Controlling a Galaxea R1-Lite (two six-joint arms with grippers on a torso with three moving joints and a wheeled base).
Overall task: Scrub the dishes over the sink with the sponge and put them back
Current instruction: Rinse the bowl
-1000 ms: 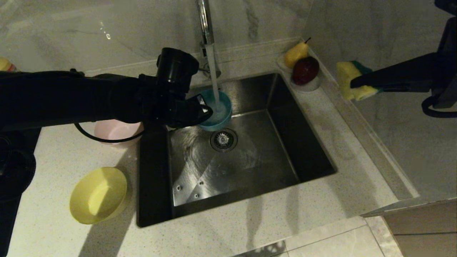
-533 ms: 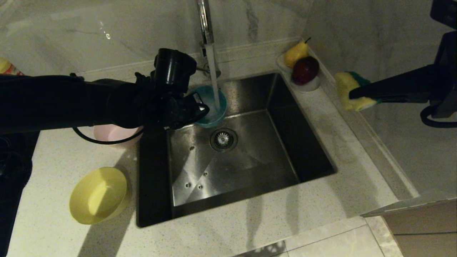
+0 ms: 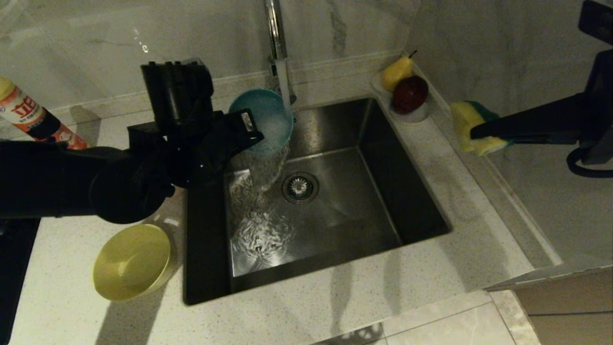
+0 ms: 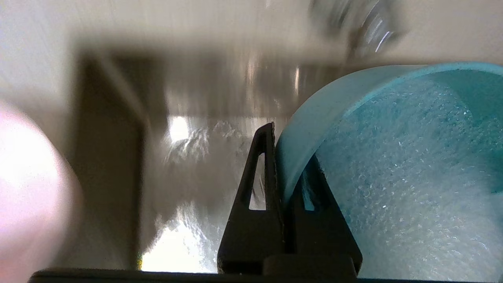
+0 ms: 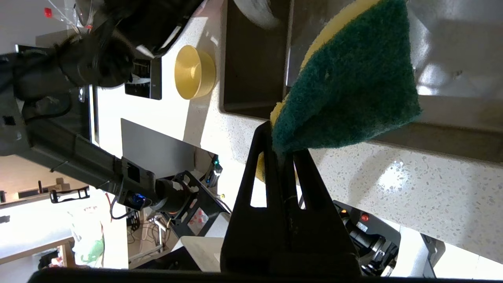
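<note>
Speckled tabletop, steel sink: left hand grips the tilted blue bowl by its rim, spilling water; right hand, clamping the sponge, waits well apart toward the robot's right.

The left claw has lifted and tipped the blue bowl, spilling water.

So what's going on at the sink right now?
The left gripper is shut on the rim of the light blue bowl, holding it tilted under the running tap so water pours out into the sink. The right gripper holds the sponge off to the side above the counter. The yellow bowl sits on the counter beside the sink.
</note>
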